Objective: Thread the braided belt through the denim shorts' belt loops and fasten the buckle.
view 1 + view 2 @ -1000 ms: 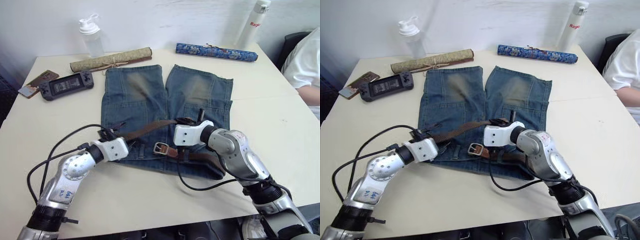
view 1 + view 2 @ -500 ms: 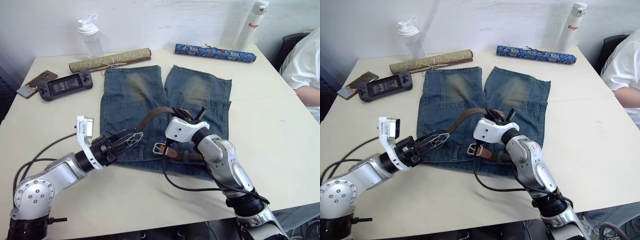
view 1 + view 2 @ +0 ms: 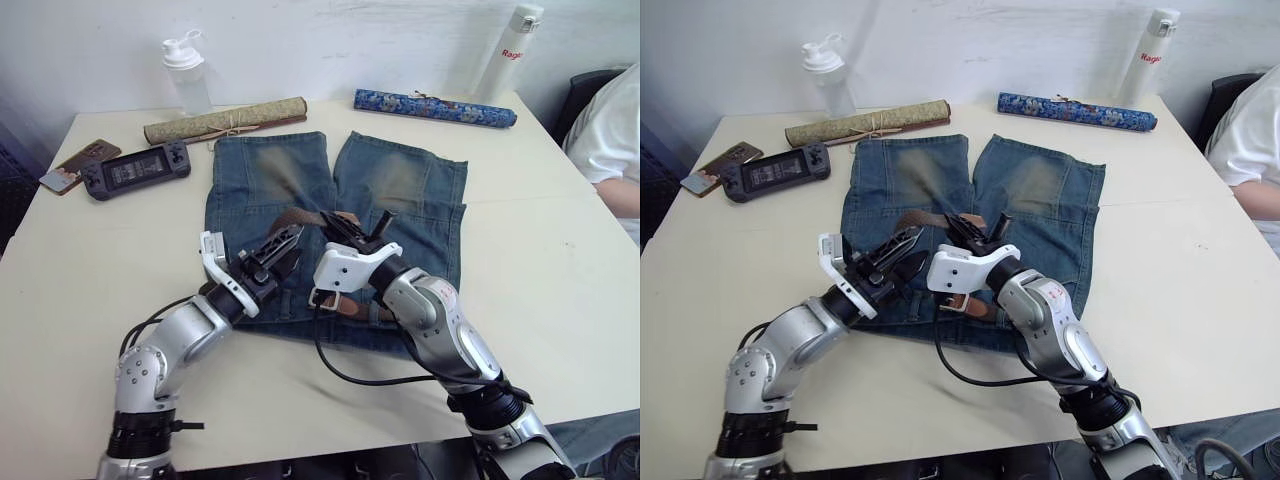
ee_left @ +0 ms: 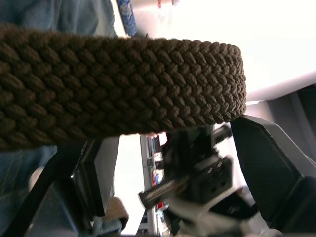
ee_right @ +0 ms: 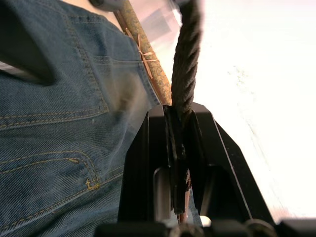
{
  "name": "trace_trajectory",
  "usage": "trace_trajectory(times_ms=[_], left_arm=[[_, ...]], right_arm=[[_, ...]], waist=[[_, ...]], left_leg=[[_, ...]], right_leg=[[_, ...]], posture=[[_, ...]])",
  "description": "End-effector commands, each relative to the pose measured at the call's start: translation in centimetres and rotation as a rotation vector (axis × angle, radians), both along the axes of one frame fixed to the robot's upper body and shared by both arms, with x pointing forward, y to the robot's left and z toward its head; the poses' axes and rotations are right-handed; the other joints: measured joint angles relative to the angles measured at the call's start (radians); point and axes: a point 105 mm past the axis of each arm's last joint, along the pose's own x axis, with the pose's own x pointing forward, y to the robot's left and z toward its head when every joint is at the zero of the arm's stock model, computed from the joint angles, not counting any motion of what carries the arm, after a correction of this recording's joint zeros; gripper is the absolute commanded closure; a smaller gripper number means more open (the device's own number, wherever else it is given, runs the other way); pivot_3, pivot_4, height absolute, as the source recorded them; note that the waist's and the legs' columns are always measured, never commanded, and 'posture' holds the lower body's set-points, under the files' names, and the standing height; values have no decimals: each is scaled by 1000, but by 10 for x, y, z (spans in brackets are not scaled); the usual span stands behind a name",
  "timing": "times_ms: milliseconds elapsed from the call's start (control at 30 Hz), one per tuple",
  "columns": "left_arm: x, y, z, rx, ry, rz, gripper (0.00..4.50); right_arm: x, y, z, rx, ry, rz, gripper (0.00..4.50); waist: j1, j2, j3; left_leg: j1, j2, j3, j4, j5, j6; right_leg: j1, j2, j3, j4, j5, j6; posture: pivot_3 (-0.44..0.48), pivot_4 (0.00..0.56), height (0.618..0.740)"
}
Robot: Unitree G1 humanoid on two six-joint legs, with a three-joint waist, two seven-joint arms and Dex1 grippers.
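**Left eye view: both grippers meet at the belt over the shorts**

We see a cream table [image 3: 560,250] with the denim shorts [image 3: 400,185] spread flat on it, legs pointing away from us and the waistband nearest. They are the largest cloth item here, with yellowish-brown patches on both legs.

Our right arm reaches in from the right, and the right gripper [image 3: 352,232] sits above the middle of the shorts. In the right wrist view its fingers [image 5: 148,163] are pressed together on the braided belt [image 5: 186,64], which runs edge-on between them. Our left gripper [image 3: 283,246] lies just beside it, fingers parted. The left wrist view shows the woven strap crossing close in front of the camera with the dark fingers [image 4: 276,168] apart below it; we cannot tell whether they touch it.

The belt arches up from the shorts between the two grippers. Its buckle [image 3: 325,297] lies on the denim near the waistband, under the right gripper.

Along the far edge are a tan rolled scroll [image 3: 225,120], a blue rolled scroll [image 3: 435,107], a clear shaker bottle [image 3: 186,72] and a white flask [image 3: 512,50]. A handheld game console [image 3: 135,170] and a phone [image 3: 68,166] lie at the far left.
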Motion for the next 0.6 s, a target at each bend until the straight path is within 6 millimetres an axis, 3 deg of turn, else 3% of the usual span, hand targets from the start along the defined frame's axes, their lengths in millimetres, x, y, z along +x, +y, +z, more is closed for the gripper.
trace_trajectory(times_ms=[33, 167, 300, 433, 600], left_arm=[[2, 3, 13, -31, -23, 28, 700], [3, 1, 17, -60, -18, 40, 700], [0, 0, 25, -84, -47, 39, 1890], [-10, -10, 34, -57, -110, -20, 1890], [-16, -17, 30, -4, -111, -63, 1890]], right_arm=[[-7, 3, 7, 9, -41, 30, 4500], [-6, 3, 8, 7, -48, 29, 4500], [-2, -1, 6, 7, -37, -3, 4500], [2, -5, 4, 9, -25, -33, 4500], [4, -2, 1, 14, -7, -32, 4500]], waist=[[0, 0, 0], [1, 0, 0], [2, 0, 0], [3, 0, 0], [3, 0, 0]], left_leg=[[0, 0, 0, 0, 0, 0], [0, 0, 0, 0, 0, 0], [0, 0, 0, 0, 0, 0], [0, 0, 0, 0, 0, 0], [0, 0, 0, 0, 0, 0]], right_leg=[[0, 0, 0, 0, 0, 0], [0, 1, 0, 0, 0, 0], [0, 1, 0, 0, 0, 0], [0, 1, 0, -1, 0, 0], [0, 2, 0, -1, 0, 0]], posture=[[0, 150, 717], [0, 150, 717], [0, 150, 717], [0, 150, 717], [0, 150, 717]])
